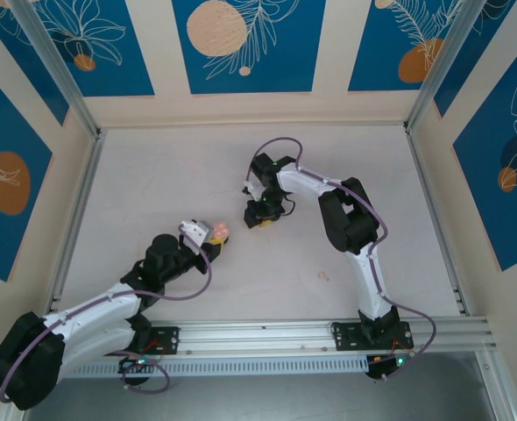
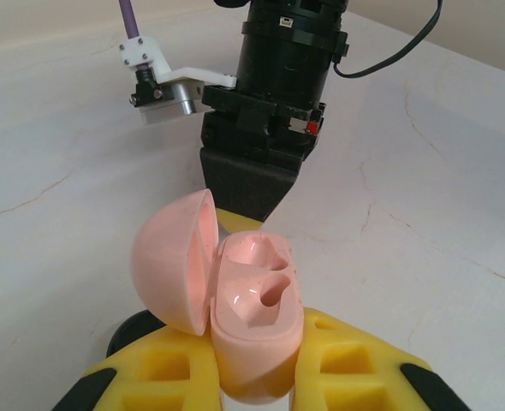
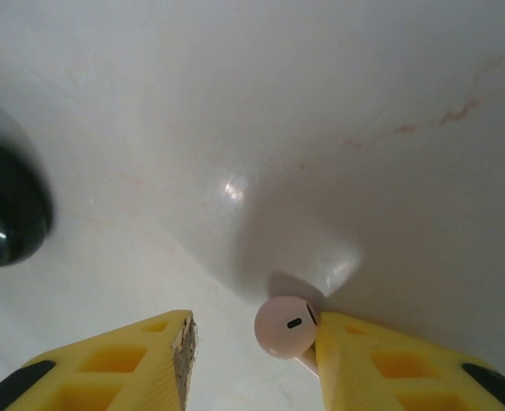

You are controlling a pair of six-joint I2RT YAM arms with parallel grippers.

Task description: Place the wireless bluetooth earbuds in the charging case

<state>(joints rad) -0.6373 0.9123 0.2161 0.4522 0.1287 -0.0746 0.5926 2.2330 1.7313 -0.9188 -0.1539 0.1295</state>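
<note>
The pale table (image 1: 153, 193) carries most of what is left to do. The left gripper (image 1: 215, 235) is clamped tight on the pink charging case (image 2: 252, 308), lid swung open, and both wells look empty to me, so nothing is seated yet. The right gripper (image 3: 252, 338) hangs low over the table with its fingers partly spread. One pink earbud (image 3: 285, 326) lies between them, touching one finger and clear of the other, not yet gripped. A dark rounded thing (image 3: 4, 205) at the edge may be a black case, though it is too blurred to be sure. A second pink earbud (image 1: 324, 276) lies apart, near the right arm. I can read no brand or lettering.
</note>
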